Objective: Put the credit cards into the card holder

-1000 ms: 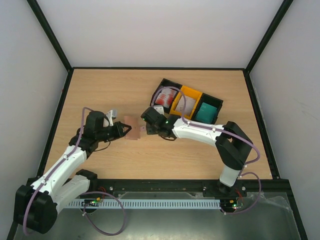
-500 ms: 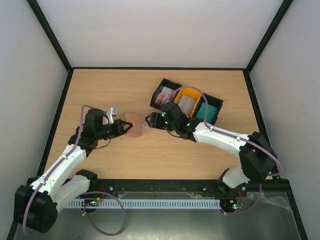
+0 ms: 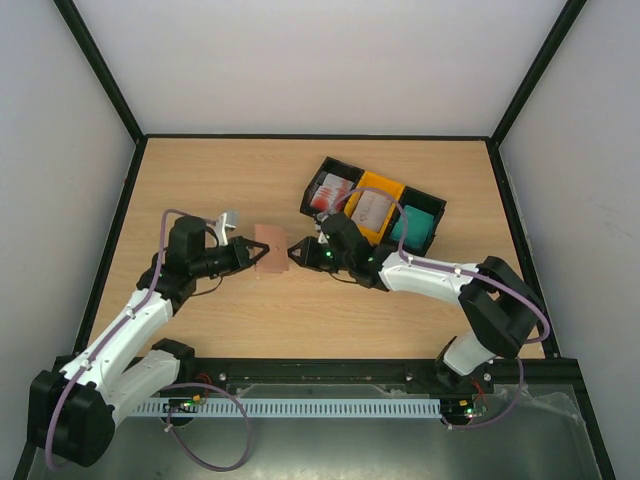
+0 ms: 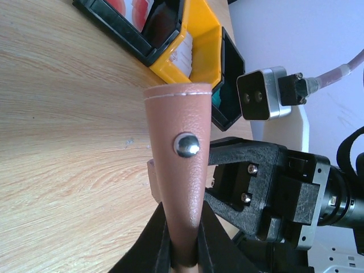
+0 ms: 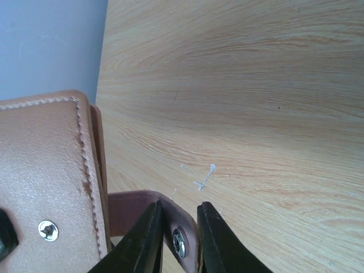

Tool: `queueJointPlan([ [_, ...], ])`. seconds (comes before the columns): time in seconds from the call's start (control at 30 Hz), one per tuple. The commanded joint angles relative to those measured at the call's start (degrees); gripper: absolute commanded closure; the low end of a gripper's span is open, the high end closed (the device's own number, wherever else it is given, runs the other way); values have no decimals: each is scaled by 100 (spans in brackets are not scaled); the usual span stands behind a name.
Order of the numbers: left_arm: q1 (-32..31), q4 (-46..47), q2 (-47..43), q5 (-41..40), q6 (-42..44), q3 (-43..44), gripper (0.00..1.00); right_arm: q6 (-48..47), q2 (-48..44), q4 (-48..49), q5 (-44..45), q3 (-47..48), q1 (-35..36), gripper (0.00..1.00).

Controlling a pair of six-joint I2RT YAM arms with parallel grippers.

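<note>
The card holder [image 3: 268,250] sits just left of the frame's centre in the top view, caught between both arms. The left claw [image 3: 247,259] is closed narrow on its body from the left. The right claw [image 5: 177,239] is still closing on its snap tab [image 5: 170,219] from the right. Whether its lower edge touches the worktop [image 3: 200,180] cannot be told. The step in hand looks to be unsnapping and opening it. The left claw should act as a firm anchor while the right draws the tab steadily away toward the right of the frame. It should peel the tab rather than jerk it, because the grip there will be small and close to the stud, so it could slip off. Twisting should be avoided so the leather does not slide out of the left claw's thin hold. The credit cards [image 3: 330,190] lie in the trays [image 3: 386,196] at upper right, well apart from both claws, and none is in the holder yet.
</note>
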Motion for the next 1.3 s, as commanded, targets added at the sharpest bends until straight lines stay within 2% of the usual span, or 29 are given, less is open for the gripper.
queueJointPlan([
  [0.0,-26,225,-35,187,-151,-93,96,-107,80,367,197,-69,23,84],
  [0.13,-25,240,29,144,-224,-199,91,-270,30,370,288,-89,18,97],
  [0.3,-22,-183,171,-450,-178,-390,55,-326,-73,-3,385,-165,23,98],
  [0.37,-26,-340,293,-704,-241,-552,43,-382,-11,-447,422,-145,23,98],
  [0.53,-50,-246,871,-936,-460,-1047,33,-674,260,-1497,542,-124,23,98],
  [0.63,-132,-312,998,-1223,-391,-1012,23,-743,246,-1767,733,-63,22,98],
  [0.8,-246,-15,753,-1120,-385,-1042,3,-793,189,-1933,658,194,29,98],
  [1.0,-265,98,438,-1145,-375,-1086,0,-797,165,-1903,403,406,35,98],
  [1.17,-315,-182,-23,-1635,-132,-736,0,-836,212,-1958,393,587,37,98],
  [1.27,-327,182,-361,-1373,-106,-664,0,-825,194,-1861,254,604,40,98],
])
